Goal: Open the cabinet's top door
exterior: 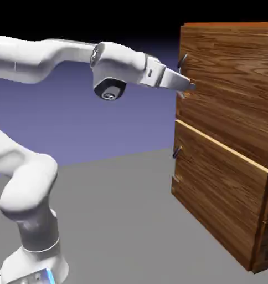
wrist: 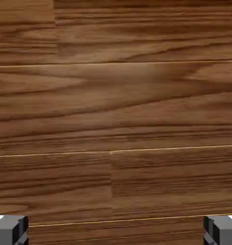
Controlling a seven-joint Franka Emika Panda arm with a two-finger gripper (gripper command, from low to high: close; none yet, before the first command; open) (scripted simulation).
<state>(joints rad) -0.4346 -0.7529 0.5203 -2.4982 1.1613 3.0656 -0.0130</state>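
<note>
- The cabinet (exterior: pixel 263 24) stands toward three o'clock in the exterior view, with the arm's base (exterior: pixel 34 269) near seven; that presumably leaves the arm room to reach across and a door room to swing.
- The top door (exterior: pixel 230 89) is the cabinet's upper front panel. It looks shut, its face close to the frame, so I judge the opening is still to be done.
- Its handle (exterior: pixel 183 60) sits by the door's far, left edge, at about eleven o'clock from the gripper (exterior: pixel 190 86). A pull there, far from a hinge on the other side, would probably give the best leverage.
- The gripper is spread wide, pinching nothing: in the hand view one fingertip (wrist: pixel 10 230) lies between seven and eight o'clock, the other (wrist: pixel 217 230) between four and five. That gap would suit straddling a slim bar.
- Only wood shows between the fingertips, so the aim seems to be at the panel rather than the handle. Whether they touch the wood I cannot tell.
- The next move likely calls for a shift toward eleven; closing here would risk gripping nothing or scraping the face.
- The lower handle (exterior: pixel 177 152) lies between six and seven o'clock from the gripper, on the lower door (exterior: pixel 219 194), and should be left alone.
</note>
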